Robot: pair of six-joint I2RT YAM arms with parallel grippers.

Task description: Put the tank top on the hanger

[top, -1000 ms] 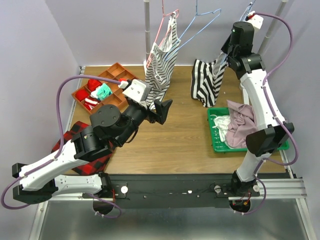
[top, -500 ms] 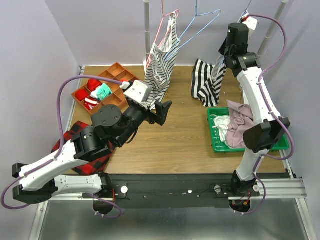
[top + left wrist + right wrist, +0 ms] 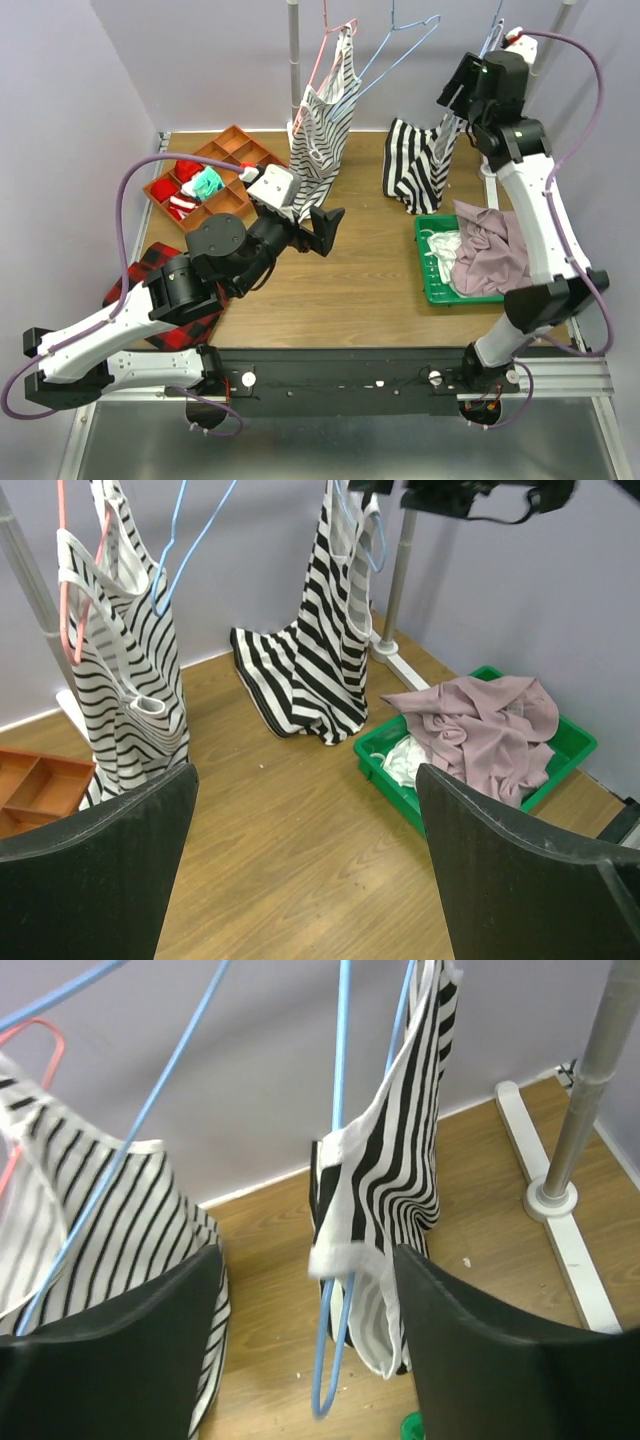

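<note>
Tank top [image 3: 322,650] trails onto wooden table [image 3: 300,825] between lavender walls [image 3: 262,560].

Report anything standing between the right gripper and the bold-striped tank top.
Nothing visible blocks it. In the right wrist view the open right gripper faces the tank top directly; only the light-blue hanger runs its wire down beside the cloth's edge.

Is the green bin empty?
No, a crumpled mauve garment and some white cloth are piled inside the green bin.
</note>
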